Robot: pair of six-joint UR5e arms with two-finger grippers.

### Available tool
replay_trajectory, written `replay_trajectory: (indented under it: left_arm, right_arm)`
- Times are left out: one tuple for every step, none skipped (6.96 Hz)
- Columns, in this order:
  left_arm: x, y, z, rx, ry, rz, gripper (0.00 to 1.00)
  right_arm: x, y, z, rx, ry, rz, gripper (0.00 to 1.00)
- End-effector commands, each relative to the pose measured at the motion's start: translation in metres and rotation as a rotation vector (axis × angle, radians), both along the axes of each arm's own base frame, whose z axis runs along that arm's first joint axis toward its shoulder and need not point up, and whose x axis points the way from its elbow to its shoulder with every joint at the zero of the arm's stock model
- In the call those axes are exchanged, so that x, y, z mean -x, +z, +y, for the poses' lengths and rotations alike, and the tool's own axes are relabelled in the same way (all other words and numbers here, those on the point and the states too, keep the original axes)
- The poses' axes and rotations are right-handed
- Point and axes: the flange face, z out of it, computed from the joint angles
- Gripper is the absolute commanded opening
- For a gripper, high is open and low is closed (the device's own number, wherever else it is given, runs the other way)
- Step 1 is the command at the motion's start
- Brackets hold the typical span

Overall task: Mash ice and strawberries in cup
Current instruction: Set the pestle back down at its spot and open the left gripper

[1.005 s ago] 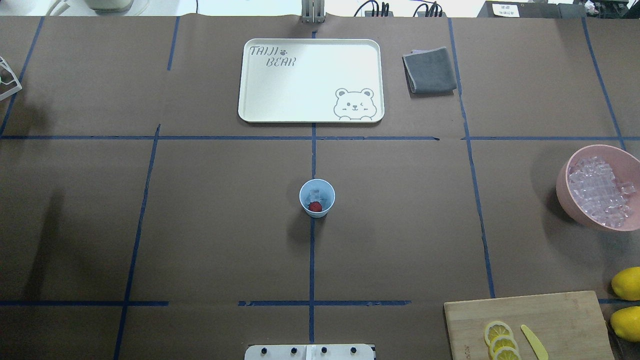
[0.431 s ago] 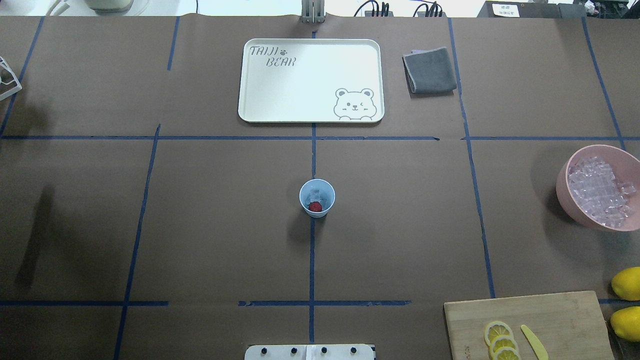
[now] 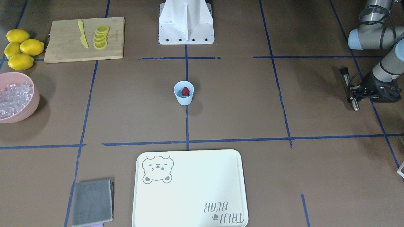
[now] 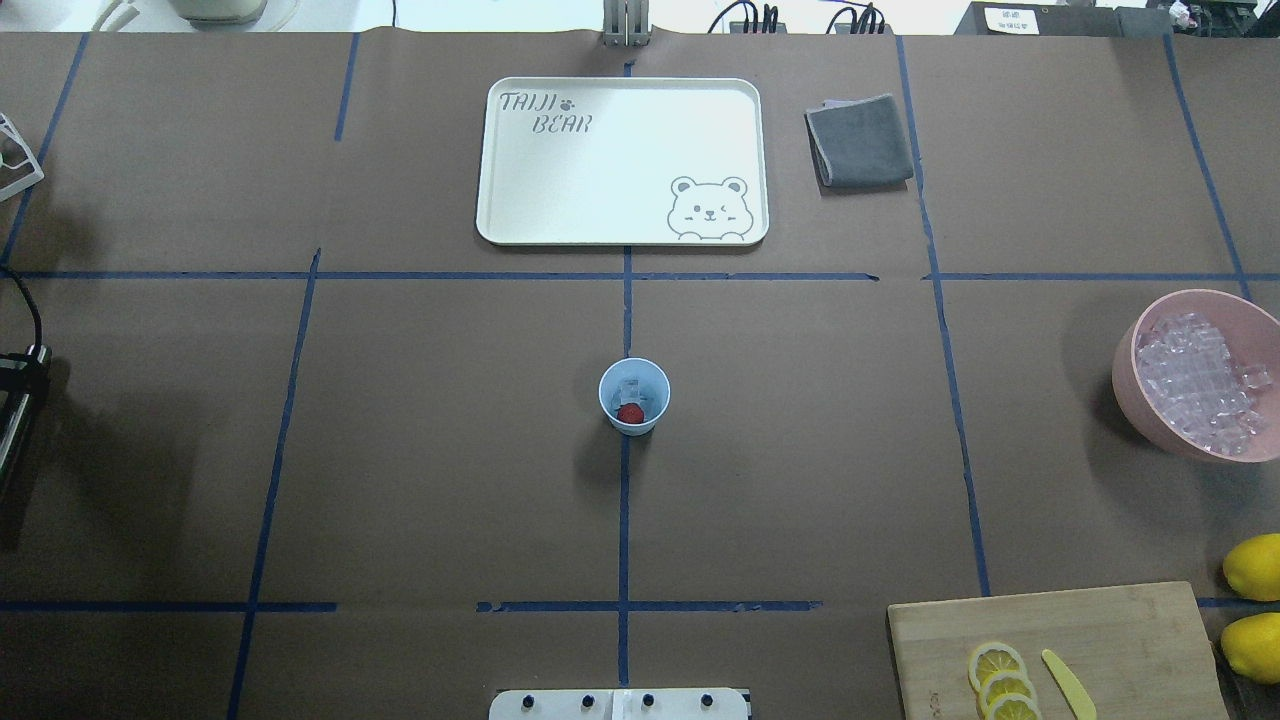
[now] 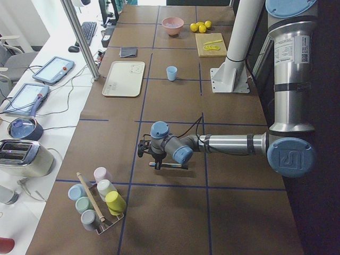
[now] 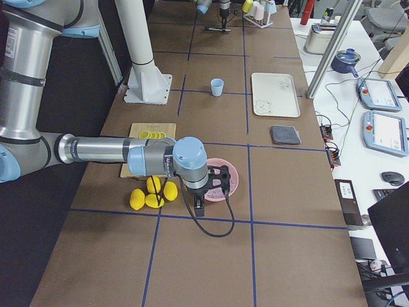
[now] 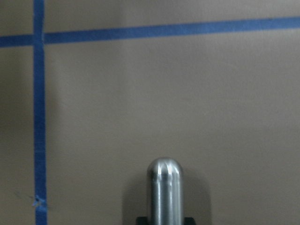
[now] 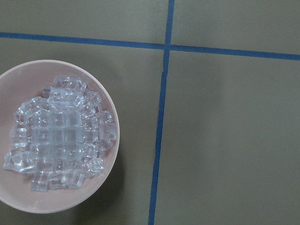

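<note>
The light blue cup (image 4: 634, 397) stands at the middle of the table, also in the front view (image 3: 183, 92). Inside it lie a red strawberry (image 4: 630, 413) and some clear ice (image 4: 630, 386). My left gripper (image 3: 351, 92) is far off at the table's left end, shut on a metal rod (image 3: 349, 90) whose rounded tip shows in the left wrist view (image 7: 165, 187); only its edge (image 4: 14, 395) shows overhead. My right gripper (image 6: 216, 182) hovers over the pink bowl (image 8: 110, 154) of ice (image 8: 61, 136); I cannot tell whether it is open.
A cream bear tray (image 4: 622, 160) and a grey cloth (image 4: 860, 140) lie at the far side. A cutting board (image 4: 1060, 650) with lemon slices (image 4: 1000, 680) and a yellow knife, plus lemons (image 4: 1255, 565), sit near right. A rack of cups (image 5: 98, 199) stands at the left end.
My left gripper with its cable has come into the overhead view at the left edge, and its shadow has shifted. The cup and its contents have not moved.
</note>
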Motion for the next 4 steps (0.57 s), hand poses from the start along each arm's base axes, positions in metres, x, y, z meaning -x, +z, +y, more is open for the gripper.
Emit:
replay_trajectory:
  left_arm:
    - [0.0,0.004,0.0,-0.009,-0.008,-0.021,1.0]
    - [0.0,0.003,-0.001,-0.018,-0.008,-0.026,1.0]
    - [0.001,-0.002,-0.002,-0.027,-0.008,-0.019,1.0]
    - [0.003,-0.007,-0.002,-0.034,-0.001,-0.01,1.0]
  right_arm:
    - [0.0,0.0,0.0,0.0,0.0,0.0,1.0]
    - [0.0,0.0,0.0,0.0,0.0,0.0,1.0]
    - [0.0,0.0,0.0,0.0,0.0,0.0,1.0]
    - [0.0,0.0,0.0,0.001,0.001,0.0,1.0]
